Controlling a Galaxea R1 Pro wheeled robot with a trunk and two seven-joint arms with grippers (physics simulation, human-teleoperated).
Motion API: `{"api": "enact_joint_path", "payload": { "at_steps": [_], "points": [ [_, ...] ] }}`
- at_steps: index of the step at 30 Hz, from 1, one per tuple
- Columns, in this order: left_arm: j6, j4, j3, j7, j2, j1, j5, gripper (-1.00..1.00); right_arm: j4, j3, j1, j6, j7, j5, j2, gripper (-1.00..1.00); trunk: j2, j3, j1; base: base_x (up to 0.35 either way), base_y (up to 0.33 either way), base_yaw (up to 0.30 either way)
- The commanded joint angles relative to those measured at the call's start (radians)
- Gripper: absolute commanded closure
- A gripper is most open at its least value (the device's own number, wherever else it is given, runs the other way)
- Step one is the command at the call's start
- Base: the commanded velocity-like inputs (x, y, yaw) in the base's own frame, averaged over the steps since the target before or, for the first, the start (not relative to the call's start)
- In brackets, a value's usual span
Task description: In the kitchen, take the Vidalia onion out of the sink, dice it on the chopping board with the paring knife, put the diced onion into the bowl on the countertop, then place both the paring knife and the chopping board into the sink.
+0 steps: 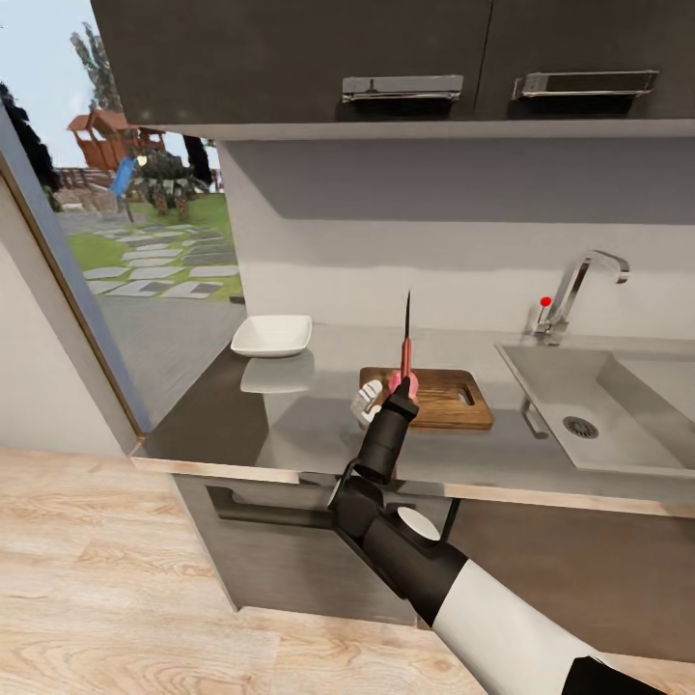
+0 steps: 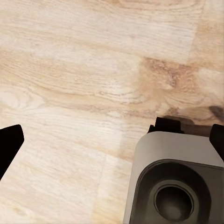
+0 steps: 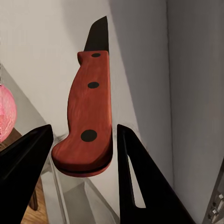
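My right gripper [image 1: 403, 386] is shut on the paring knife [image 1: 406, 352], gripping its red handle [image 3: 88, 116] between the black fingers [image 3: 135, 177]. The dark blade points straight up. The knife hangs over the left end of the dark wooden chopping board [image 1: 439, 396] on the countertop [image 1: 290, 425]. A pinkish round thing [image 3: 3, 119], apparently the onion, lies on the board beside the knife. A pale part of my right wrist shows by the board's left end. The white bowl [image 1: 272, 336] stands further left. The sink [image 1: 569, 386] is to the right. My left gripper [image 2: 114, 140] is open above the wooden floor.
A chrome faucet [image 1: 579, 280] with a red knob stands behind the sink. Dark upper cabinets [image 1: 386, 58] hang over the counter. A window wall [image 1: 68, 290] closes off the counter's left end. A grey part of the robot [image 2: 175, 182] is below the left gripper.
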Motion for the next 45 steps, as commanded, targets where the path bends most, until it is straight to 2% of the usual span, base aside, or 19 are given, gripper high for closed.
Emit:
{"api": "enact_joint_path", "payload": {
  "at_steps": [1, 12, 20, 35, 45],
  "points": [
    [-0.007, 0.004, -0.009, 0.001, -0.001, -0.001, 0.009, -1.0, 0.0, 0.001, -0.001, 0.003, -0.004, -0.002, 0.0, 1.0, -0.001, -0.001, 0.0, 0.0, 0.0, 0.0],
    [-0.007, 0.004, -0.009, 0.001, -0.001, -0.002, 0.009, -1.0, 0.003, 0.003, -0.001, 0.006, -0.003, -0.002, 0.0, 1.0, -0.001, -0.001, 0.0, -0.082, 0.0, 0.0],
    [-0.007, 0.004, -0.009, 0.001, -0.001, -0.002, 0.009, -1.0, 0.076, 0.003, -0.001, 0.006, -0.003, -0.001, 0.0, 1.0, -0.001, -0.001, 0.0, -0.018, 0.0, 0.0],
    [-0.007, 0.004, -0.009, 0.001, -0.001, -0.001, 0.009, -1.0, 0.082, 0.003, -0.001, 0.006, -0.001, -0.002, 0.0, 1.0, -0.001, -0.001, 0.0, 0.0, 0.0, 0.0],
    [-0.007, 0.004, -0.009, 0.001, -0.001, -0.002, 0.009, -1.0, 0.123, 0.003, -0.001, 0.005, 0.055, -0.002, 0.0, 1.0, -0.001, -0.001, 0.0, 0.0, 0.0, 0.0]
  ]
}}
